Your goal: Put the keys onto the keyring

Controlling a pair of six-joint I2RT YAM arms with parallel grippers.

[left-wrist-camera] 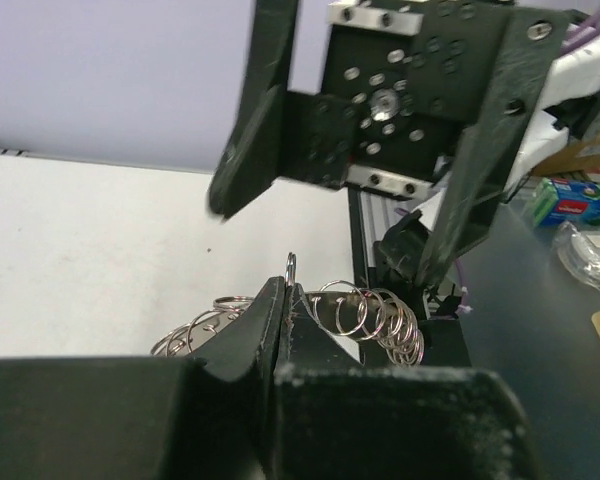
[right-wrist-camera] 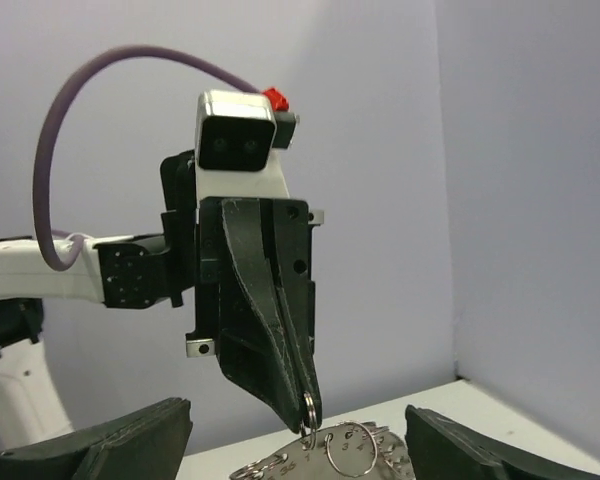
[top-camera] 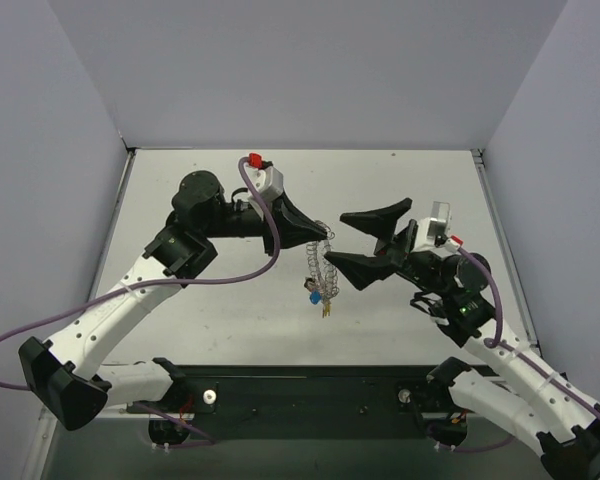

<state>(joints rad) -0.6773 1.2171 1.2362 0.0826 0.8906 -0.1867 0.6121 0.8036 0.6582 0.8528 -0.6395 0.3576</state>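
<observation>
The keyring [top-camera: 321,262] hangs over the desk [top-camera: 410,170] as a silvery coil, pinched at its top by the left gripper [top-camera: 326,234], whose fingers are clenched on it. The right gripper [top-camera: 335,240] faces it with fingers spread wide, tips just beside the coil. Small keys [top-camera: 318,297], one blue-headed and one yellow-headed, dangle at the coil's lower end.

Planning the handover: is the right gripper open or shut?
Open. The right gripper has its fingers wide apart in the top view, clamped on nothing; the left gripper holds the keyring.
</observation>
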